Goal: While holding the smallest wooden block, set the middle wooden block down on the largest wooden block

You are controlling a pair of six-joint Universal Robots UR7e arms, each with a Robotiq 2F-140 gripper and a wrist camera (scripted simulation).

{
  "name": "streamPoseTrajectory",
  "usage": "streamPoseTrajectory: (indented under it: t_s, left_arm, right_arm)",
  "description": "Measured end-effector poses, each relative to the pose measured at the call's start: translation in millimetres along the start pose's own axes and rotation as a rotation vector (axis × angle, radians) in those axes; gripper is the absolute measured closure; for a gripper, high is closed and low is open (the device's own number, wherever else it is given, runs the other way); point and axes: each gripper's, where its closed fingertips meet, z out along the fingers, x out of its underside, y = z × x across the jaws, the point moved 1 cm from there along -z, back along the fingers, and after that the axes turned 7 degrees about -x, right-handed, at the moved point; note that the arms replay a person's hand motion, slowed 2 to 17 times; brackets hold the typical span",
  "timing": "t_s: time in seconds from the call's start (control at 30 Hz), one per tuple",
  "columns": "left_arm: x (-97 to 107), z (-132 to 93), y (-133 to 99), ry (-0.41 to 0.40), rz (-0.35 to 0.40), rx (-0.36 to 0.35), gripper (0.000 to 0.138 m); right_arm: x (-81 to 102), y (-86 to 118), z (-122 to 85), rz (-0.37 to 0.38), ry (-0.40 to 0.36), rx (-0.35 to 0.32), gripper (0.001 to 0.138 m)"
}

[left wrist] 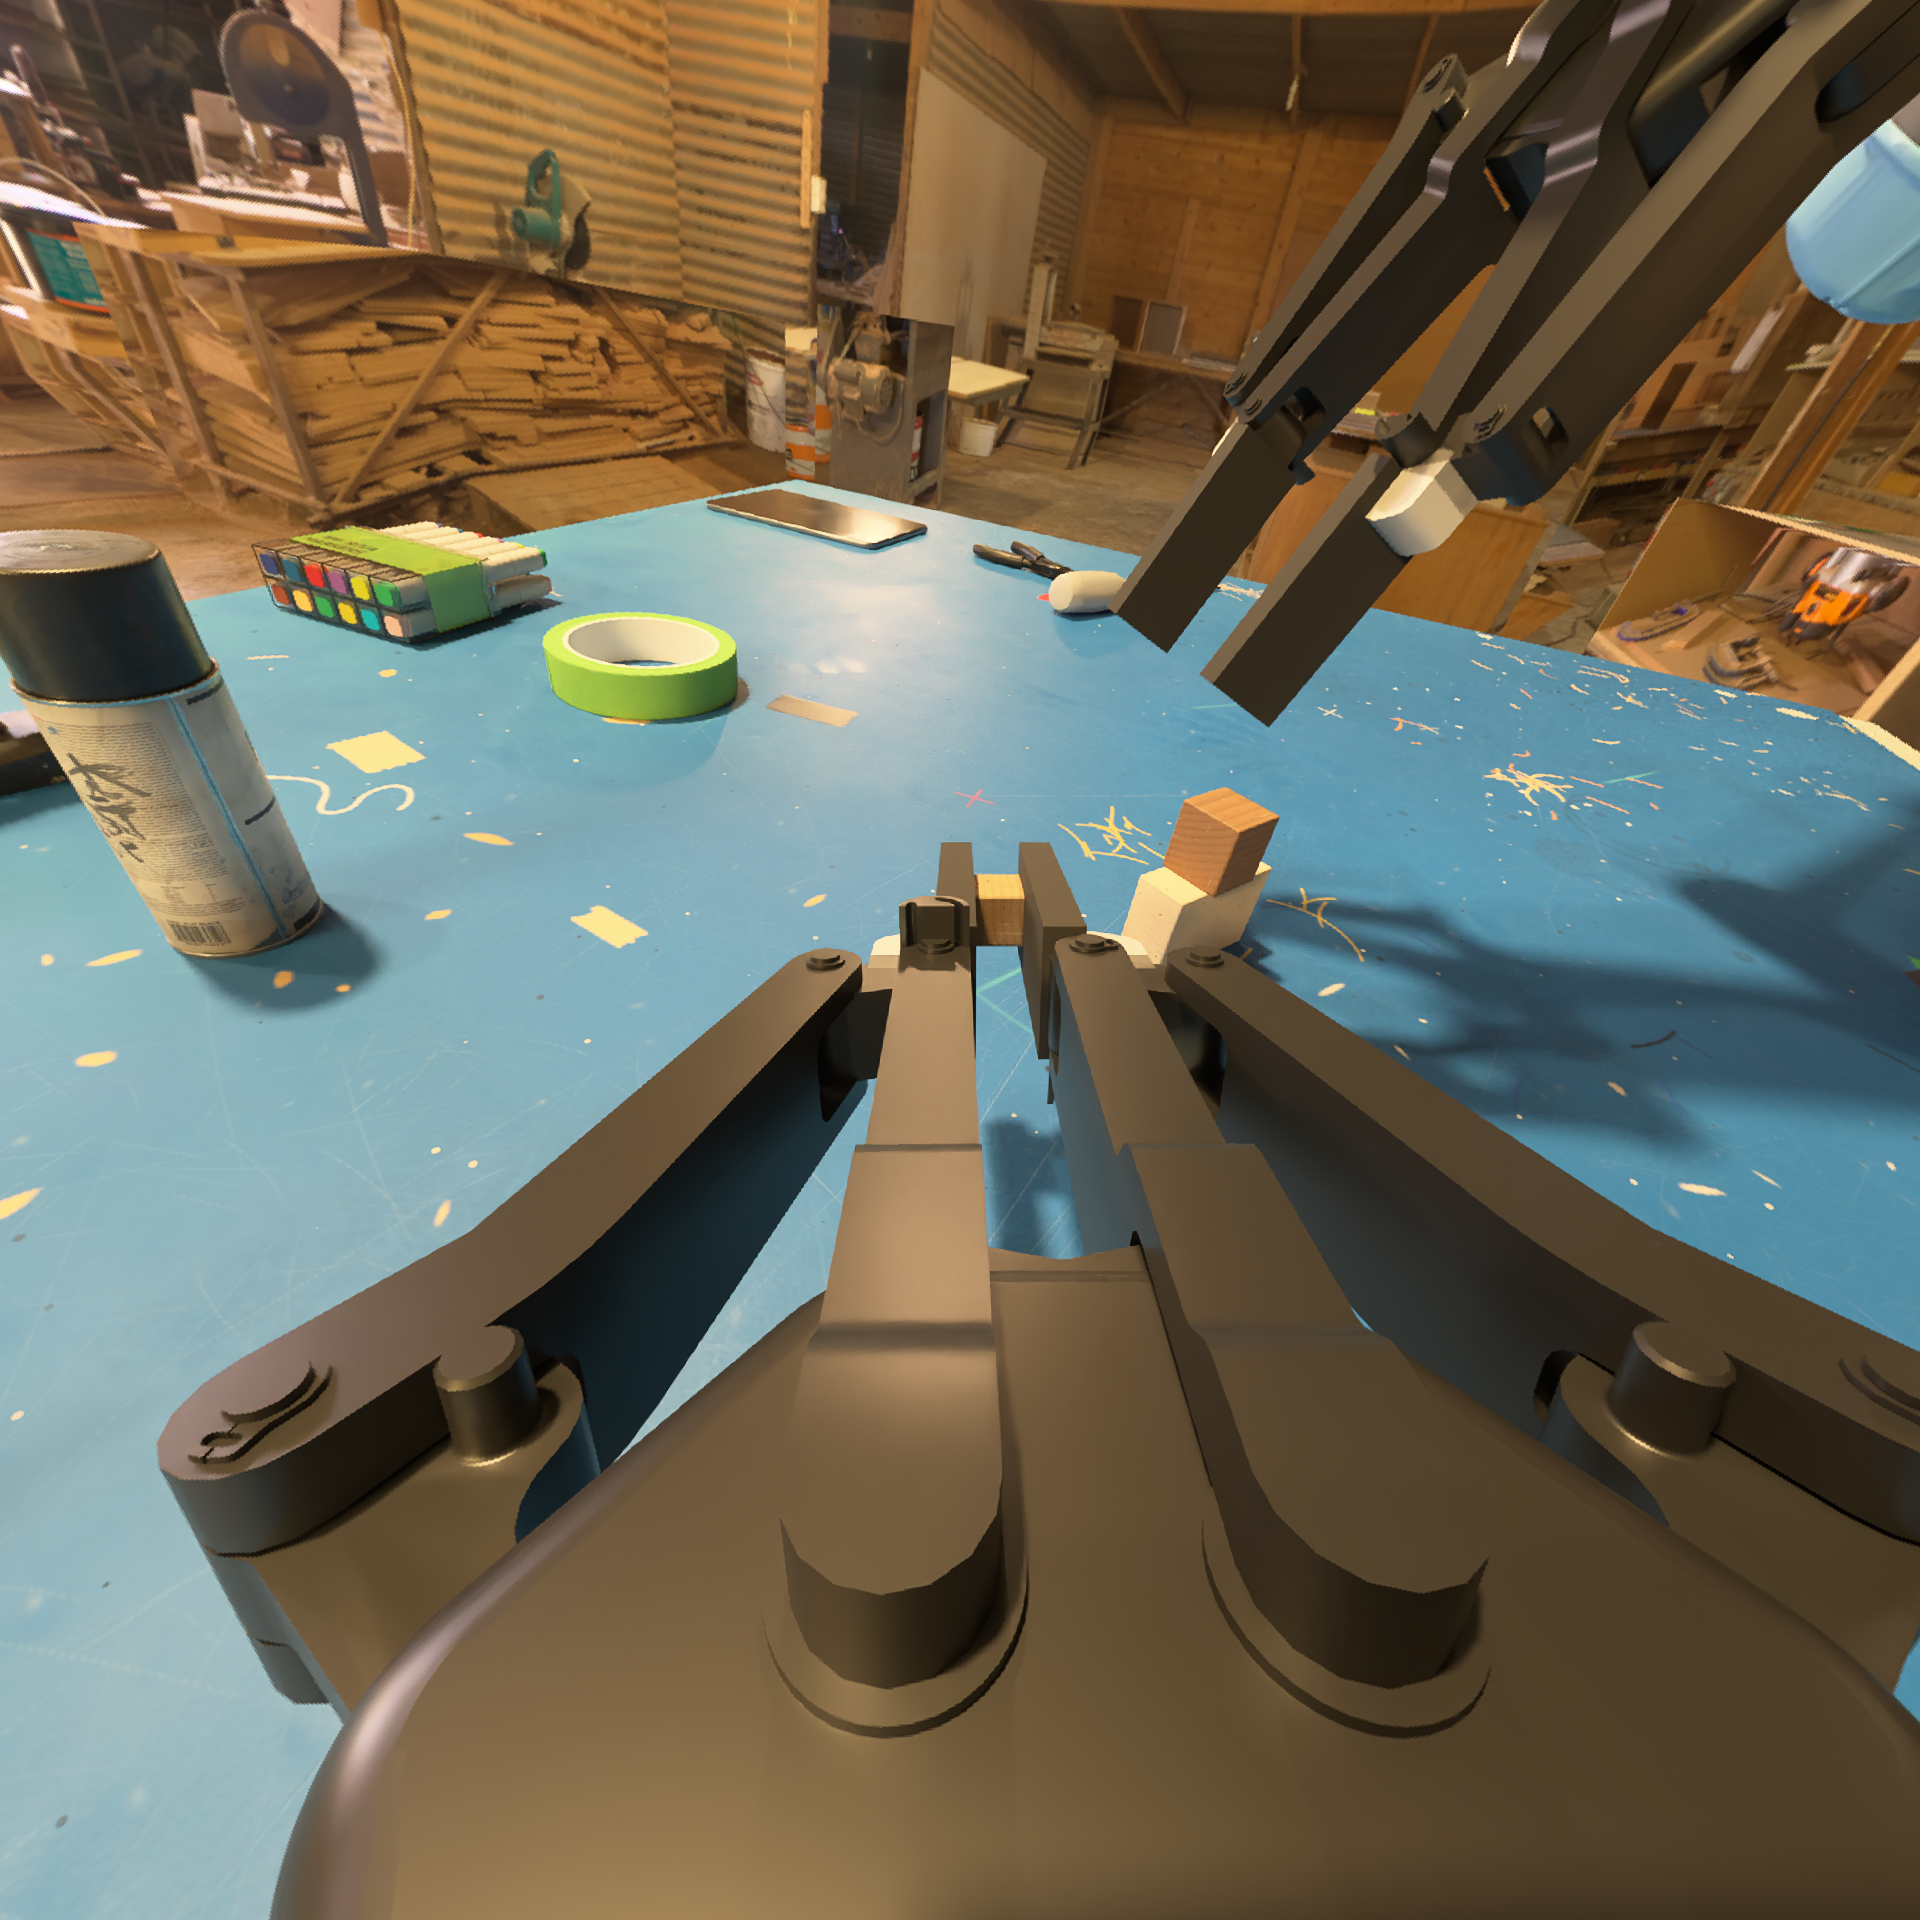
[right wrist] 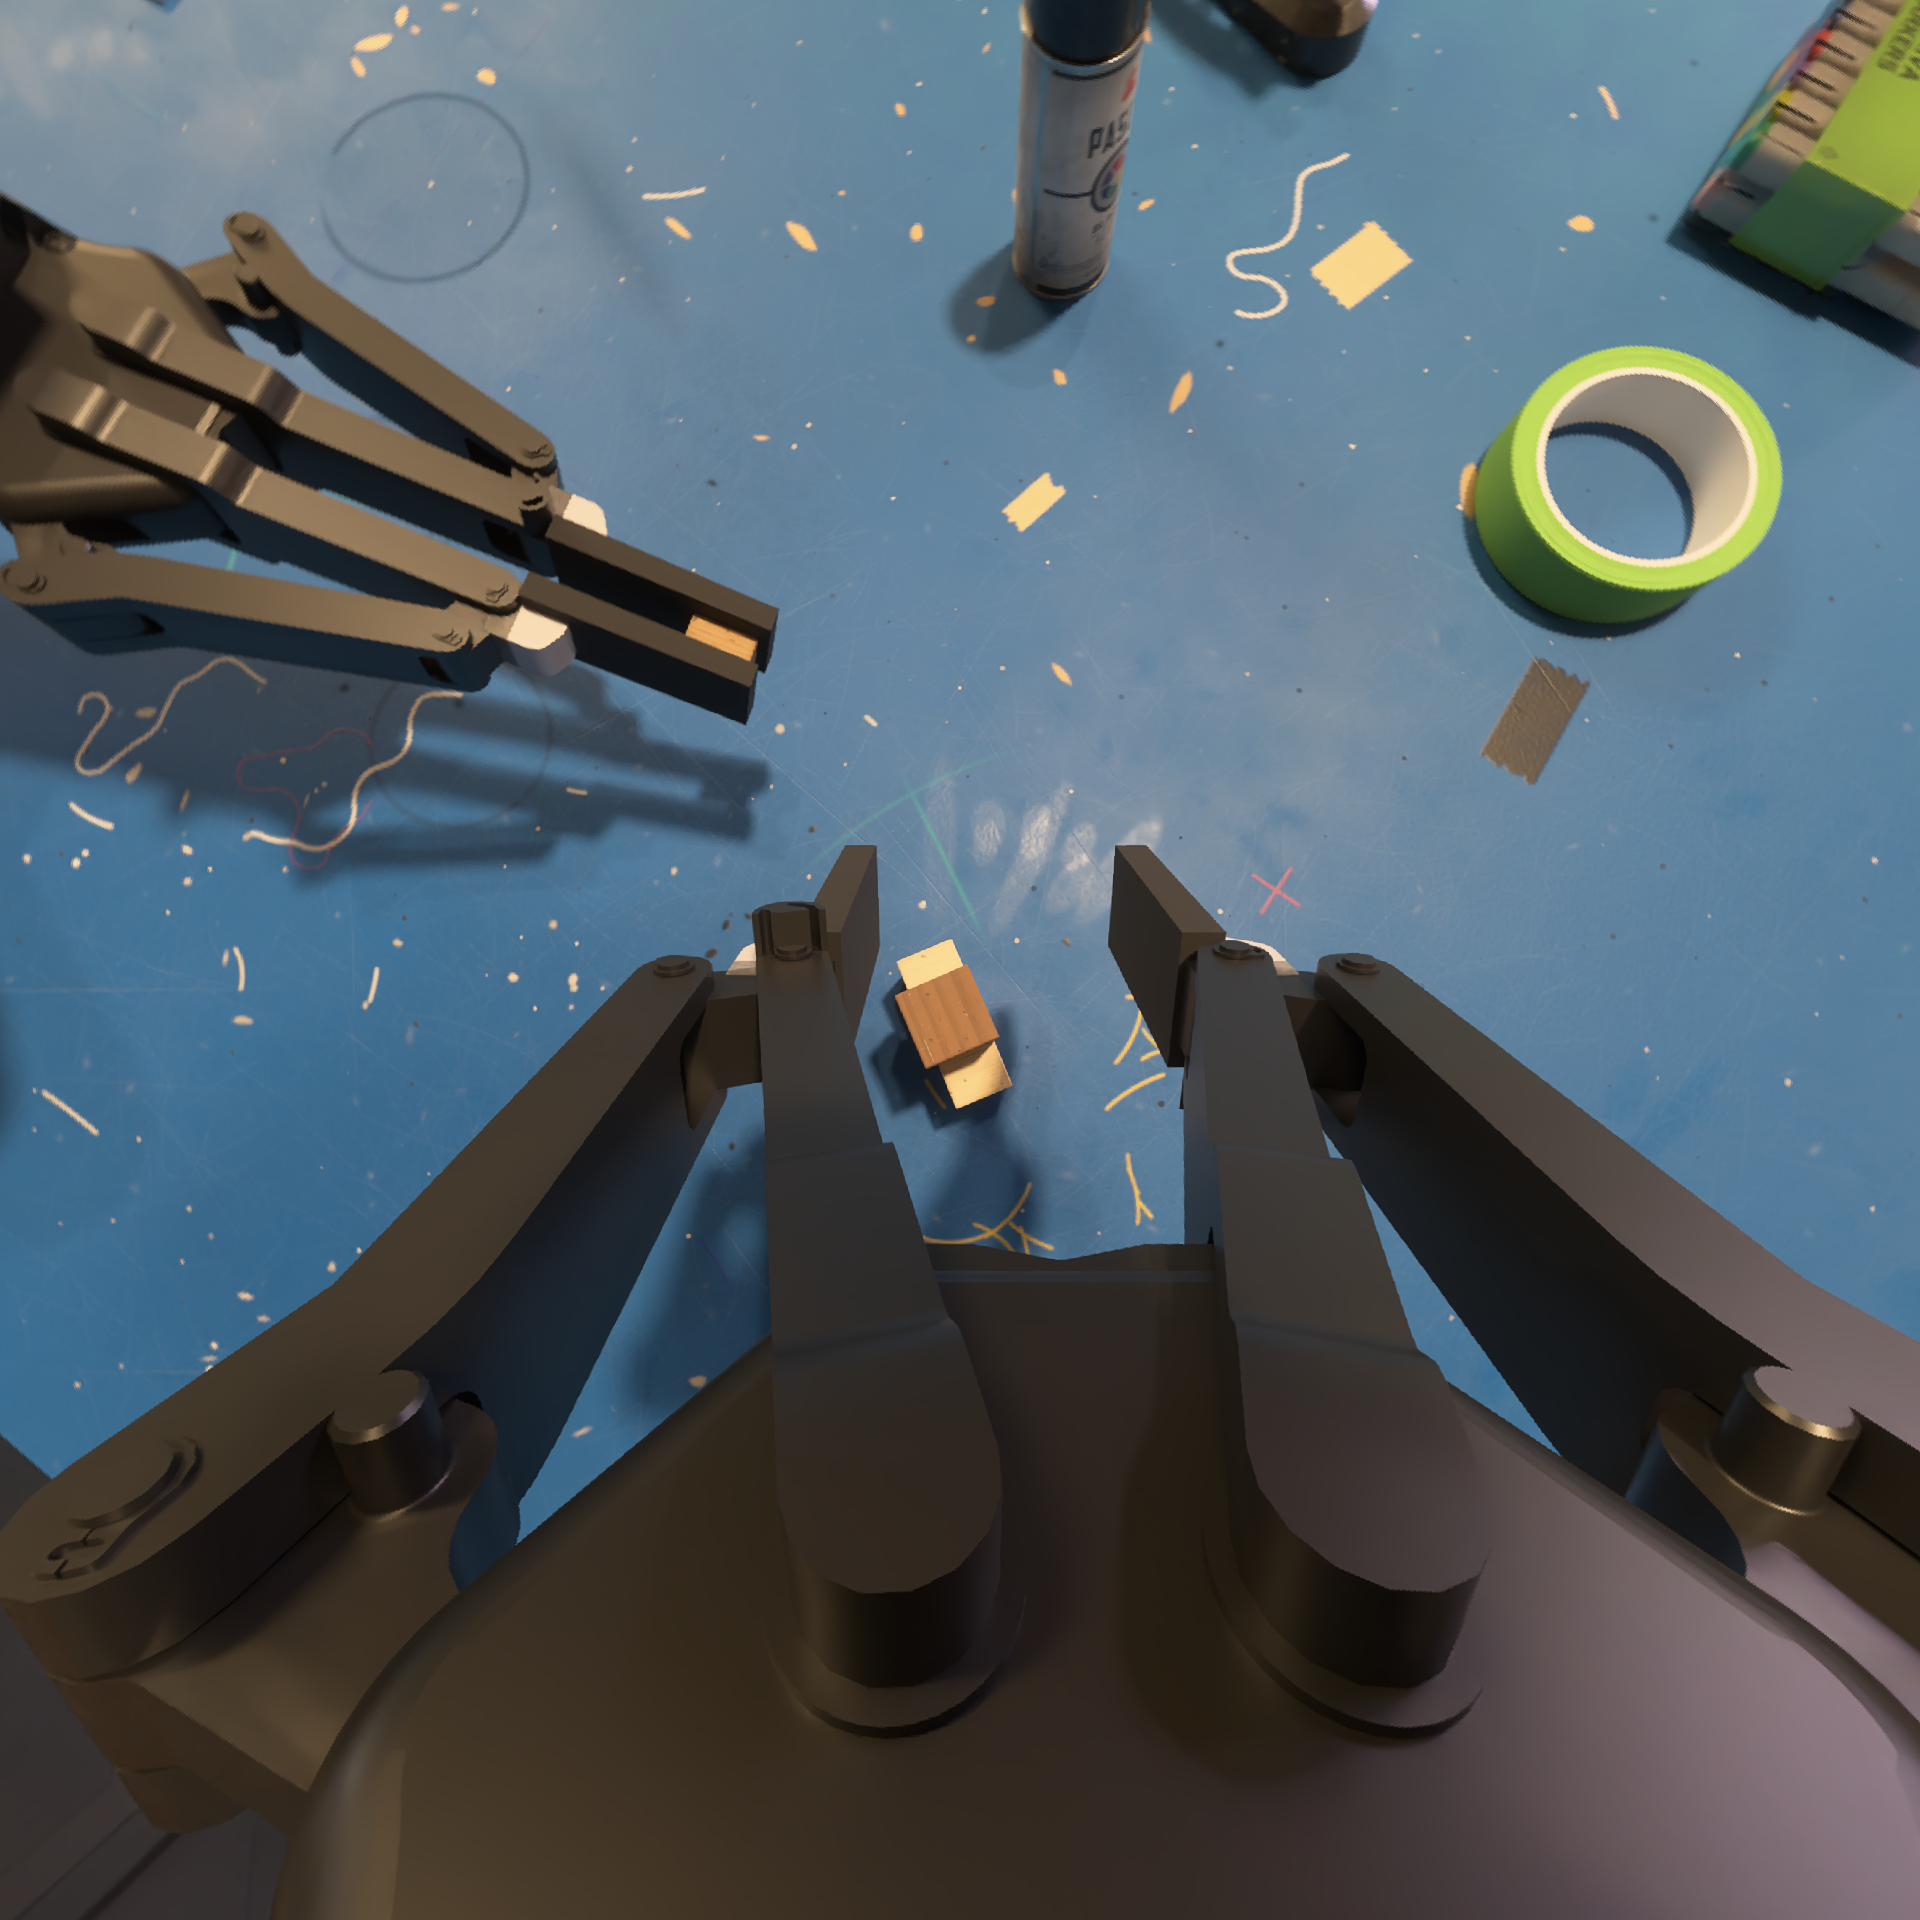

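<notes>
I see left gripper (left wrist: 1000, 883) pinching small pale wooden cube (left wrist: 1000, 906); right gripper (right wrist: 994, 914) spread above brown wooden cube (right wrist: 945, 1016) resting on long pale wooden block (right wrist: 975, 1074). Placement looks done; next, retract right.

the left wrist view sits low over the blue table (left wrist: 520, 1195), looking nearly level along its own fingers toward the far workshop wall. the right wrist view hangs high and looks steeply down onto the same table (right wrist: 1351, 883), with no background in frame. both views share the green tape roll (left wrist: 641, 665) (right wrist: 1628, 483), the spray can (left wrist: 145, 748) (right wrist: 1075, 156), the marker box (left wrist: 400, 579) (right wrist: 1829, 177) and the stacked blocks (left wrist: 1205, 883) (right wrist: 951, 1023). each view also catches the other arm's gripper, upper right in the left view (left wrist: 1216, 655), left in the right view (right wrist: 764, 660).
</notes>
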Motion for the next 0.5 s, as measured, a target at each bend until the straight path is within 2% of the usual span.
streamPoseTrajectory:
  t_s: [0.5]
  left_arm:
    - [0.0,0.0,-0.7,-0.001,0.008,-0.002,0.126]
  right_arm:
    - [17.2,-15.9,-11.2,0.281,-0.038,0.056,0.068]
